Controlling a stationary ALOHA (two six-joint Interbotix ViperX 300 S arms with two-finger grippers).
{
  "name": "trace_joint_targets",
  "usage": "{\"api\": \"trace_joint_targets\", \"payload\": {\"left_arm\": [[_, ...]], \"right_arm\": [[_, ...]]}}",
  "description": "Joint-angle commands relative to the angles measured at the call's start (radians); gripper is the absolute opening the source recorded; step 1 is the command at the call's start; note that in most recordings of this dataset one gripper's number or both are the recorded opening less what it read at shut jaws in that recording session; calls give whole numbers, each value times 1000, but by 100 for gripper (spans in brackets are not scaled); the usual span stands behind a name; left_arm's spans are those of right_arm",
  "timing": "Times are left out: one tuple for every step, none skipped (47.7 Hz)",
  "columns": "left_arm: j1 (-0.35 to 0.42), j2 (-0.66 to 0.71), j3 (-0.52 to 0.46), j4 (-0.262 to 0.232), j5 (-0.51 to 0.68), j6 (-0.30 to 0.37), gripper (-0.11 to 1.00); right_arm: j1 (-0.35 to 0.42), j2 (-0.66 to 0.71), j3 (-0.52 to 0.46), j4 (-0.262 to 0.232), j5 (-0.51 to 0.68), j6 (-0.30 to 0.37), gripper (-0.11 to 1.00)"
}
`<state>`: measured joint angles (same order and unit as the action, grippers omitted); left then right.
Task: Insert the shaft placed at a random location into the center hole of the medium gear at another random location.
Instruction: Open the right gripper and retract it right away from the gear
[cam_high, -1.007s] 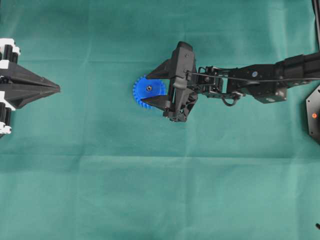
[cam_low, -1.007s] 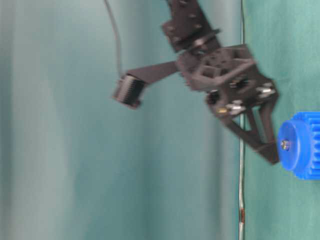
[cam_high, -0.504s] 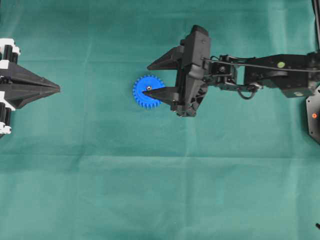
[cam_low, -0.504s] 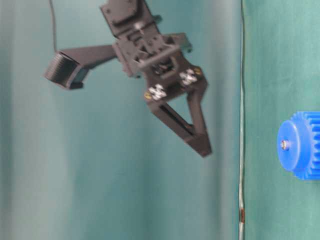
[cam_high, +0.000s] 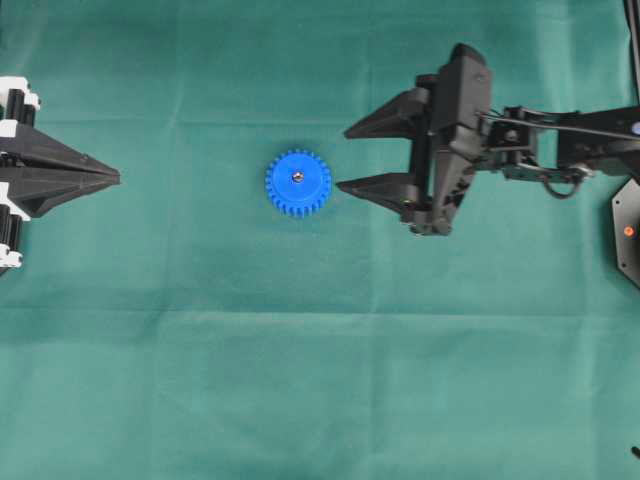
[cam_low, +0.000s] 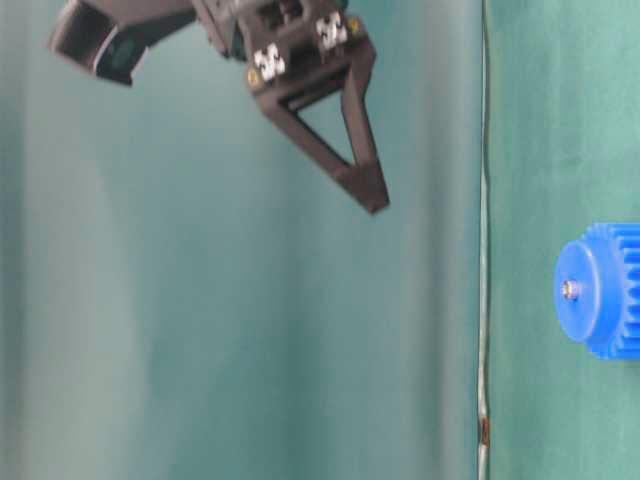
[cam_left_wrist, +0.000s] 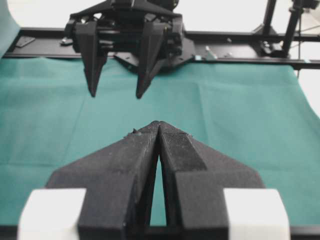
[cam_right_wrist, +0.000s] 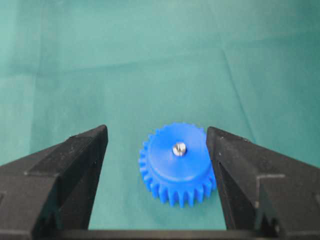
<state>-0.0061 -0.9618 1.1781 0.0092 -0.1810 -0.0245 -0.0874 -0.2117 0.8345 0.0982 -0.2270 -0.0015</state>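
The blue medium gear (cam_high: 298, 184) lies flat on the green cloth. The shaft (cam_high: 297, 177) shows as a small silvery dot at its middle, standing in the center hole, which it fills and hides. From table level the shaft (cam_low: 570, 289) sticks slightly out of the gear (cam_low: 605, 300). My right gripper (cam_high: 343, 159) hangs open, raised and to the right of the gear, holding nothing. In the right wrist view the gear (cam_right_wrist: 170, 175) and shaft (cam_right_wrist: 179, 148) sit beyond the open gripper (cam_right_wrist: 156, 132). My left gripper (cam_high: 118, 178) rests shut at the far left.
Green cloth (cam_high: 320, 380) covers the whole table. A black base part (cam_high: 627, 228) sits at the right edge. In the left wrist view the shut left gripper (cam_left_wrist: 159, 124) faces the right gripper (cam_left_wrist: 116, 94) and a black frame rail (cam_left_wrist: 240, 47) behind it.
My right gripper, which straddled the gear a second ago, has risen and drawn back to the right, still open. The gear and shaft stay in place. The left arm has not moved.
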Motion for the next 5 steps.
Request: {"api": "trace_joint_targets", "payload": {"left_arm": [[0, 5, -21, 3, -6, -2, 0], [0, 5, -21, 3, -6, -2, 0], [0, 5, -21, 3, -6, -2, 0], [0, 5, -21, 3, -6, -2, 0], [0, 5, -21, 3, -6, -2, 0]], "right_arm": [[2, -43, 11, 0, 2, 11, 79], [3, -49, 15, 0, 2, 11, 79], [3, -54, 20, 2, 2, 11, 79], [3, -60, 26, 2, 2, 11, 79], [3, -63, 31, 2, 2, 11, 79]]}}
